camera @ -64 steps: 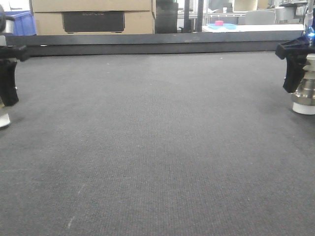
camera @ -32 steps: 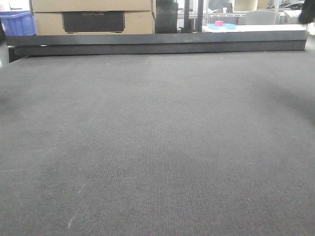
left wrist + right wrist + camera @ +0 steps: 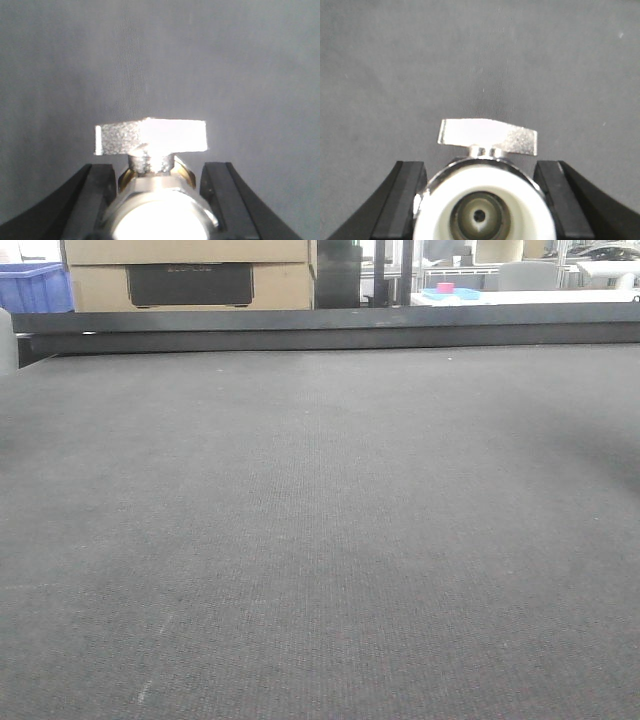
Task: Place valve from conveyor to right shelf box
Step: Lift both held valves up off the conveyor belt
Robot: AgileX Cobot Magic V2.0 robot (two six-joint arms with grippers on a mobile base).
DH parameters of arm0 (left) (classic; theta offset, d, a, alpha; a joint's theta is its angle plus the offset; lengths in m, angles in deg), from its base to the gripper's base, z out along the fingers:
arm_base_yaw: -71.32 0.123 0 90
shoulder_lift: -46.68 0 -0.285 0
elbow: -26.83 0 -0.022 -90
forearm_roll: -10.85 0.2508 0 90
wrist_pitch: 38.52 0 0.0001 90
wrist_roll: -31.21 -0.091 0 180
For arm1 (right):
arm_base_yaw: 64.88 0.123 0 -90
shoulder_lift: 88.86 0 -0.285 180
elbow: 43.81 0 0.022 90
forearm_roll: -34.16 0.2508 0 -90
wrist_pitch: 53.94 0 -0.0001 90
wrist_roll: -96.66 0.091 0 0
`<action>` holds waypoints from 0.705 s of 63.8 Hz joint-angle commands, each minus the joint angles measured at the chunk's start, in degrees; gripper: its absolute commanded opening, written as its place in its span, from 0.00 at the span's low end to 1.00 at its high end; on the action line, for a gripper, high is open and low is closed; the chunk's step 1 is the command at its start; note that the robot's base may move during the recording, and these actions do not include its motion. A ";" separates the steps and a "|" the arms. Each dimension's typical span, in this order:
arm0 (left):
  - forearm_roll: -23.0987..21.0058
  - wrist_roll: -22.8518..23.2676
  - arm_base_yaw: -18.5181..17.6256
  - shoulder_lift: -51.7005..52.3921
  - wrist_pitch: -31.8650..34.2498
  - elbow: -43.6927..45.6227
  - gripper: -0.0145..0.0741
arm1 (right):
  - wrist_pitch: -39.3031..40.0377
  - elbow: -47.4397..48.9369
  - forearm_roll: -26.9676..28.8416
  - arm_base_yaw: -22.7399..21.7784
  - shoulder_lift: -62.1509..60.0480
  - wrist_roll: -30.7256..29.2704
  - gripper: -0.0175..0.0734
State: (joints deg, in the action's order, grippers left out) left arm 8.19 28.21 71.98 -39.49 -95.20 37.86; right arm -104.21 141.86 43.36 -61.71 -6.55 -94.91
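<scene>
Left wrist: valve (image 3: 156, 192) in claw (image 3: 159, 169)

cardboard boxes (image 3: 280, 285) | blue crate (image 3: 35, 288) (far left) | white table (image 3: 540, 297)

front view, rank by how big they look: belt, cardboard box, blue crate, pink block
1. belt, fills most of the frame
2. cardboard box
3. blue crate, partly cut off at the left edge
4. pink block
The belt lies nearest the camera, so this ranks apparent size only.
</scene>
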 commanded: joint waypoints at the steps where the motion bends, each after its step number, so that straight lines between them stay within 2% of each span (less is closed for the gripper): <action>1: -0.31 0.19 0.23 1.92 2.97 0.69 0.04 | 4.77 0.55 0.44 -0.25 -1.94 -0.52 0.02; 45: -0.31 0.19 0.23 2.03 3.65 0.56 0.04 | 5.72 0.55 0.61 -0.25 -2.32 -0.52 0.02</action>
State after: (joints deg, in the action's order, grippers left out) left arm 8.19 28.21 71.98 -38.12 -94.70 37.86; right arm -102.24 141.86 43.80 -61.71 -7.84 -94.91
